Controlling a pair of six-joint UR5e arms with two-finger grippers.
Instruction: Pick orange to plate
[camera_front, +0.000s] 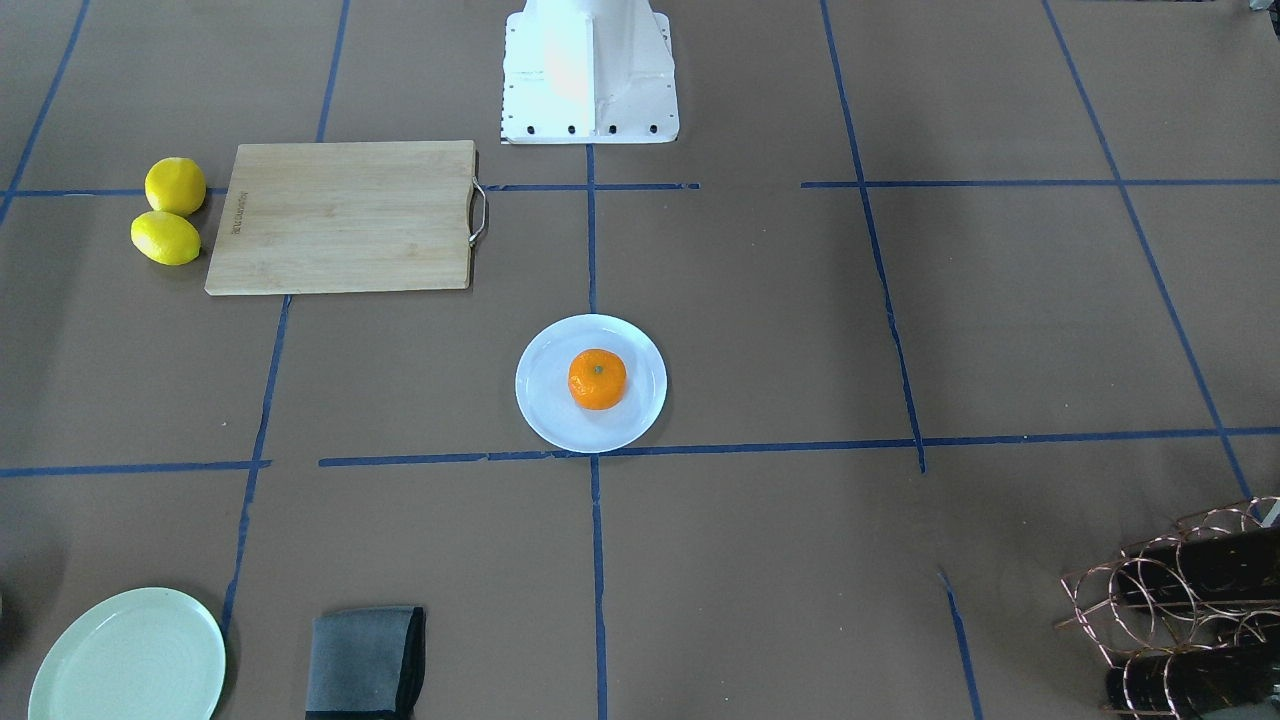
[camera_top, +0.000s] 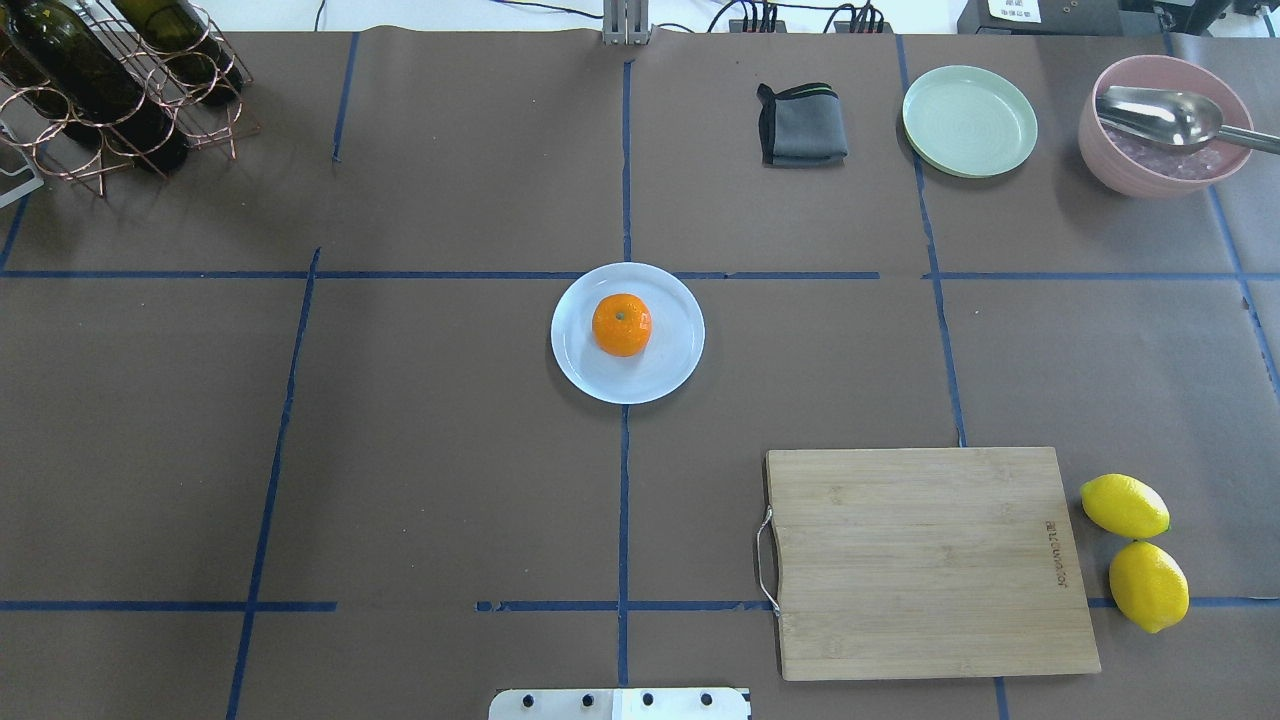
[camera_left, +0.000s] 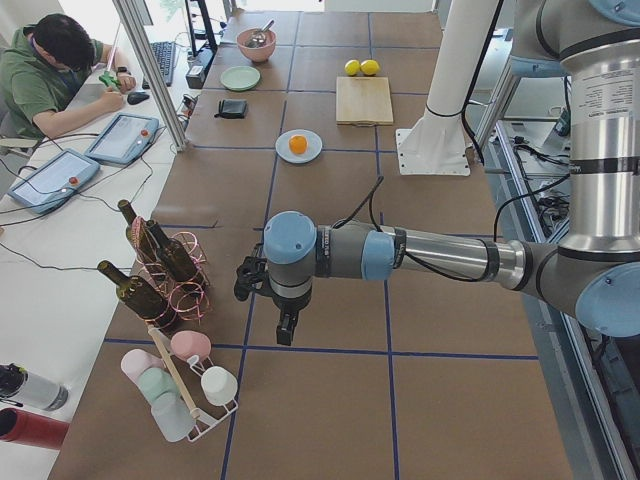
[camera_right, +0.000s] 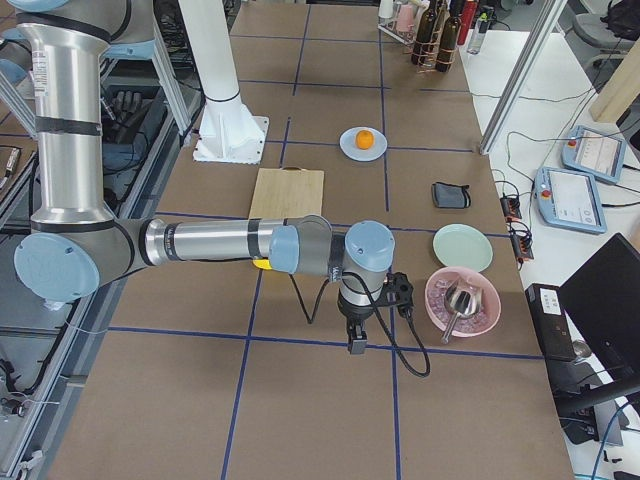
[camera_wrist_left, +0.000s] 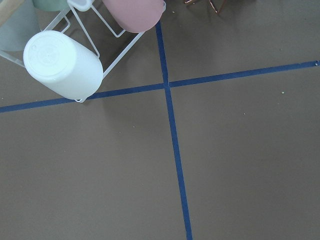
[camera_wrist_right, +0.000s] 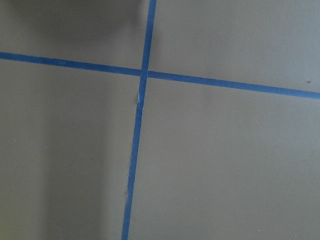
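The orange (camera_top: 621, 324) sits upright, stem dimple up, in the middle of the pale bluish-white plate (camera_top: 671, 371) at the table's centre; the same pair shows as orange (camera_front: 597, 379) on plate (camera_front: 541, 402) in the front-facing view. Neither arm is near it. My left gripper (camera_left: 285, 328) hangs over the table's left end beside the cup rack, and I cannot tell whether it is open or shut. My right gripper (camera_right: 356, 340) hangs over the right end near the pink bowl; its state cannot be told either. The wrist views show only taped brown table and, in the left one, part of the cup rack with its cups.
A wooden cutting board (camera_top: 925, 560) and two lemons (camera_top: 1125, 505) lie near right. A pale green plate (camera_top: 969, 120), a grey cloth (camera_top: 801, 126) and a pink bowl with a spoon (camera_top: 1160, 130) line the far right. A wine rack (camera_top: 110, 85) stands far left, a cup rack (camera_left: 185, 385) beyond it.
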